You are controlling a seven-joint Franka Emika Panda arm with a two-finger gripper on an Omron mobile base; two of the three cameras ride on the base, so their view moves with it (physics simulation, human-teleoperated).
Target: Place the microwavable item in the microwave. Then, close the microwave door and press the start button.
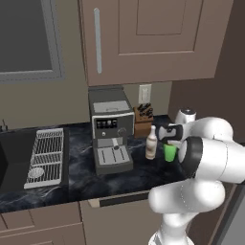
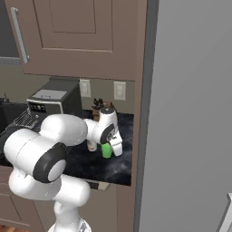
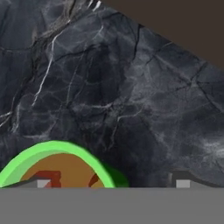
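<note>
Two base views: green cup (image 1: 170, 152) on dark marble worktop (image 1: 119, 174), just beside a bottle (image 1: 151, 142).
Hand view: brown contents inside cup.
Jaws: spread wide over cup, holding nothing.

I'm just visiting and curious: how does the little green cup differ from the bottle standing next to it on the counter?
The green cup is short and bright green; the bottle is taller, white with a brown lower part. The cup is open-topped with brown contents showing; the bottle narrows to a thin neck. The robot's fingers hang open right over the cup, while the bottle stands free beside it. Both stand upright on the dark marble counter.
</note>
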